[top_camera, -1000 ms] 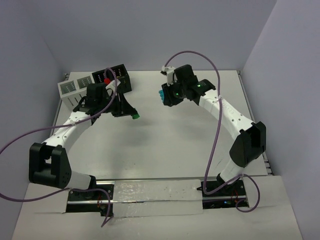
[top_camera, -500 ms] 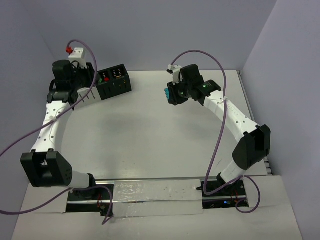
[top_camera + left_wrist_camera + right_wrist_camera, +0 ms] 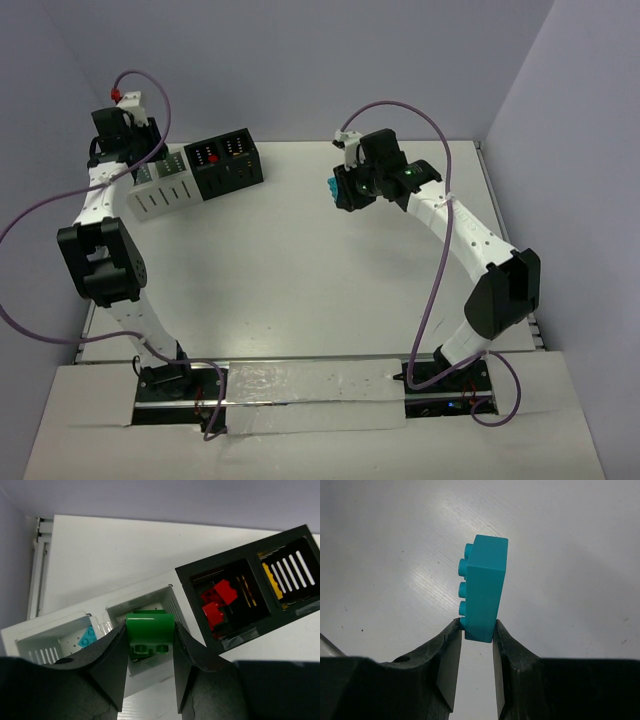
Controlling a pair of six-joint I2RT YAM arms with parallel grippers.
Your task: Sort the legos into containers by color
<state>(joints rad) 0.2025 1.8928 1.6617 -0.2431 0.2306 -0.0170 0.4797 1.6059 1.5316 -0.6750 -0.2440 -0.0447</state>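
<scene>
In the left wrist view my left gripper is shut on a green lego, held just above the right compartment of the white container. A teal lego lies in that container's left compartment. Beside it, the black container holds red legos and a yellow piece. From above, the left gripper hangs over the white container at the back left, next to the black container. My right gripper is shut on a teal lego, raised over bare table.
The table is walled on the left, back and right. A purple cable loops over the right arm. Both arm bases sit at the near edge.
My left arm has swung from the table's middle to the back left, carrying the green lego over the white container. The right arm has shifted only slightly with its teal lego.
</scene>
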